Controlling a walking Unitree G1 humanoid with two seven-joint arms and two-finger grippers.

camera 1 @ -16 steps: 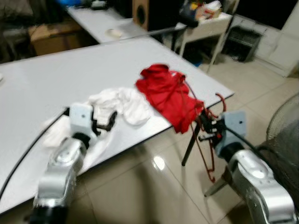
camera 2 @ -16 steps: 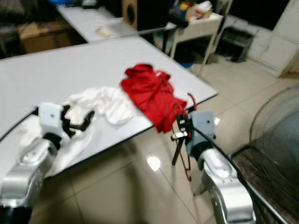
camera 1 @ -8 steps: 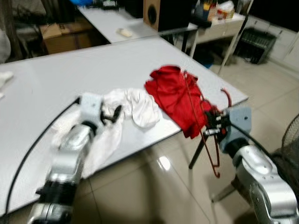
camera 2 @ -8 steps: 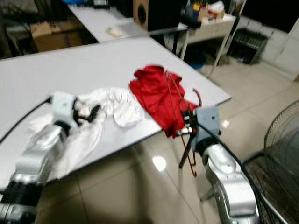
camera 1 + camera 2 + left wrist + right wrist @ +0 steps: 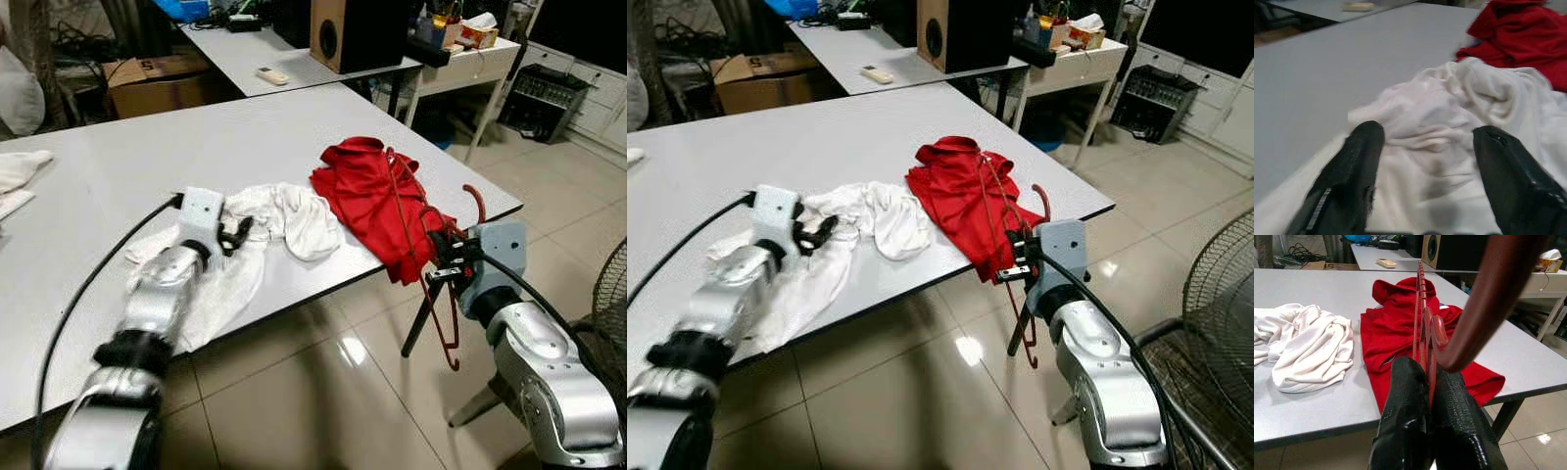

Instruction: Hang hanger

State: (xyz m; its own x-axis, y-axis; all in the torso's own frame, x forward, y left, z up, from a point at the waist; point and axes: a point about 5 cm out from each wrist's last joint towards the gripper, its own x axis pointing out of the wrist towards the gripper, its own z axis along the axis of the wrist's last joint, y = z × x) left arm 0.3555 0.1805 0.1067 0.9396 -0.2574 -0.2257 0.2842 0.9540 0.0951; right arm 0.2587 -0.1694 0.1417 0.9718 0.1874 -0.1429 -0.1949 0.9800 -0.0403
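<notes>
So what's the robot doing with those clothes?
Its right gripper is shut on a red hanger, holding it at the table's edge beside a red shirt. Its left gripper is open over a crumpled white garment on the table. Nothing is hung yet.

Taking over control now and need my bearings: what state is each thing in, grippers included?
Red hanger: clamped in right gripper, at the table's corner, not hung.
Right gripper: shut on the hanger.
Left gripper: open, over the white garment.
White garment: crumpled on the table.
Red garment: bunched, draping over the table edge.
</notes>
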